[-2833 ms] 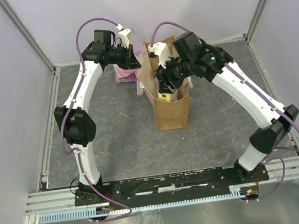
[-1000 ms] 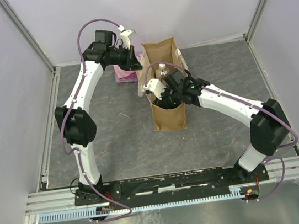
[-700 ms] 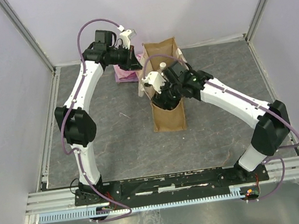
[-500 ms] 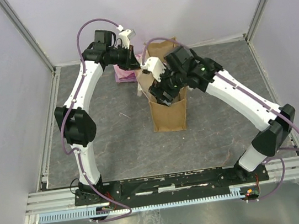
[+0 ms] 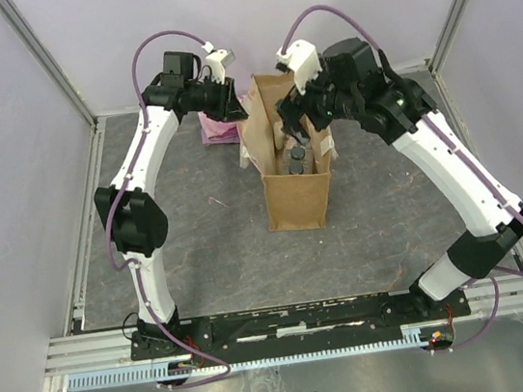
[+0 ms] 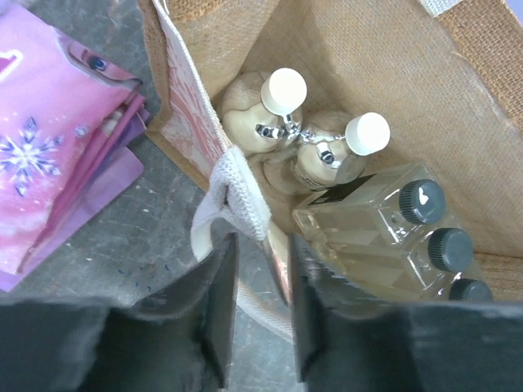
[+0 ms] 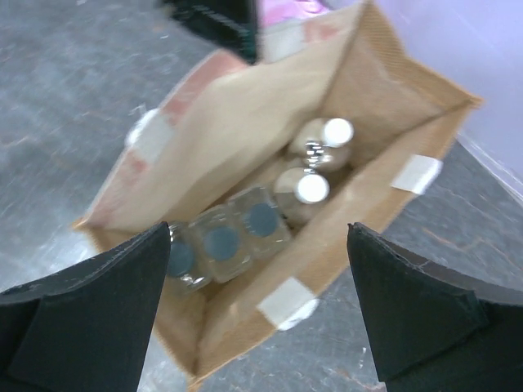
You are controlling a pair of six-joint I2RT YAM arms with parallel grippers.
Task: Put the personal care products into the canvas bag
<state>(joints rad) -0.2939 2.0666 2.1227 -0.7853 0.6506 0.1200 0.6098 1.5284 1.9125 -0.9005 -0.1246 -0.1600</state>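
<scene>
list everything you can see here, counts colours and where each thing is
canvas bag: one, tan-brown with pale handles, upright mid-table, top open
round bottles: two, clear with white caps, side by side inside the bag
squarish bottles: three, clear with dark caps, in a row inside the bag, next to the round ones
pink packet: one, pink with a snowflake print, flat on the table just outside the bag
table: one, mottled grey, under everything
left tool: one, dark fingers, opening around the bag's rim by a handle
right tool: one, dark fingers, open and empty, above the bag's mouth
</scene>
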